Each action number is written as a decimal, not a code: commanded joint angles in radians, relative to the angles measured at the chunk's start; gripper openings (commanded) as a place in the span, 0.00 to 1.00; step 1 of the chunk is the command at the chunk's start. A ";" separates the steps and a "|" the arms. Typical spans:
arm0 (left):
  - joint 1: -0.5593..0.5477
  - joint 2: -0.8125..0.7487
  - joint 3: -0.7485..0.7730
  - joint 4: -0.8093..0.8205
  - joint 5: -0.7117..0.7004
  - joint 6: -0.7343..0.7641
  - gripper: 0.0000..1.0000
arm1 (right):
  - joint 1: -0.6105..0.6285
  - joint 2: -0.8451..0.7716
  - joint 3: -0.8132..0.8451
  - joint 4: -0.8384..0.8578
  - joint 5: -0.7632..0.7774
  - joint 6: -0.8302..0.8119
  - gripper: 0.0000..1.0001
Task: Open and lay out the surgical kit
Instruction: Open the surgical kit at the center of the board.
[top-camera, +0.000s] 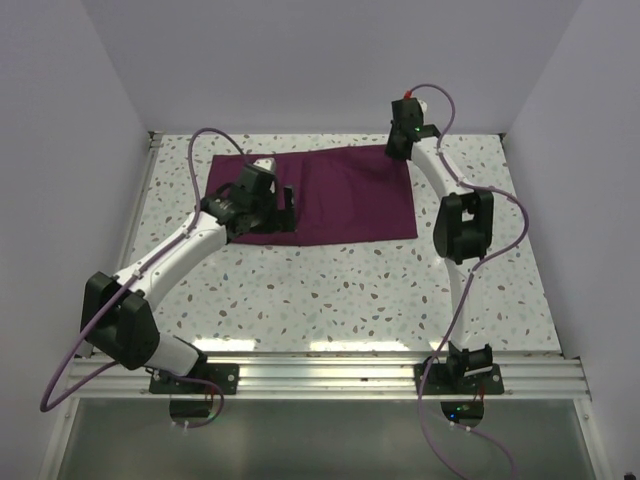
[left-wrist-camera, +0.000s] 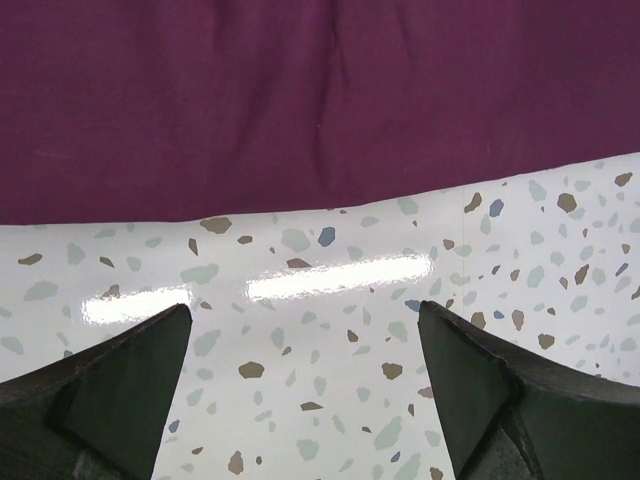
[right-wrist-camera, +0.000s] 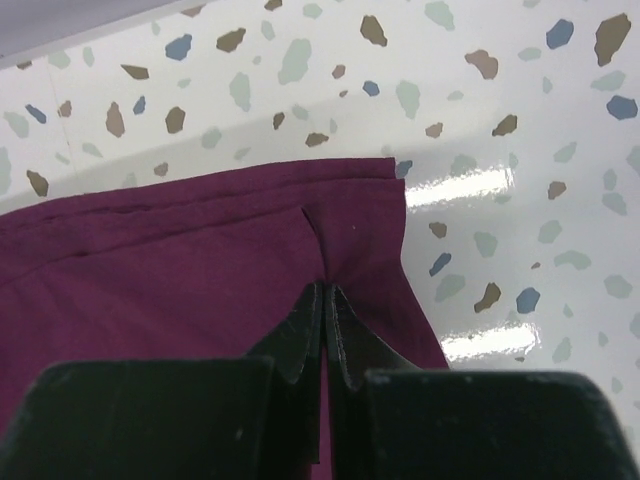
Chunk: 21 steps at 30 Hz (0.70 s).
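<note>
Speckled and glossy, the table (top-camera: 330, 300) carries the surgical kit as a dark maroon cloth wrap (top-camera: 350, 195) lying flat toward the far side. None of its contents show, so I judge the opening barely begun and all the laying out still to do. The right end effector (right-wrist-camera: 327, 300) is closed, pinching a pucker of cloth at the wrap's far right corner, while the left end effector (left-wrist-camera: 305, 312) hangs wide open and empty over bare table near the wrap's edge.

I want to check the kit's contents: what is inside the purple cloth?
Only folded fabric shows: the purple cloth lies closed on the table. Whatever may be wrapped inside is covered.
</note>
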 joint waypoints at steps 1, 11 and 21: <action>0.002 -0.042 -0.011 0.014 -0.012 -0.018 1.00 | 0.007 -0.103 -0.035 -0.042 -0.002 -0.022 0.02; 0.002 -0.047 -0.001 0.037 0.006 -0.023 1.00 | 0.028 -0.086 -0.057 -0.137 -0.010 -0.007 0.00; 0.002 -0.067 -0.040 0.040 0.000 -0.033 1.00 | 0.045 -0.097 -0.124 -0.111 -0.048 -0.016 0.00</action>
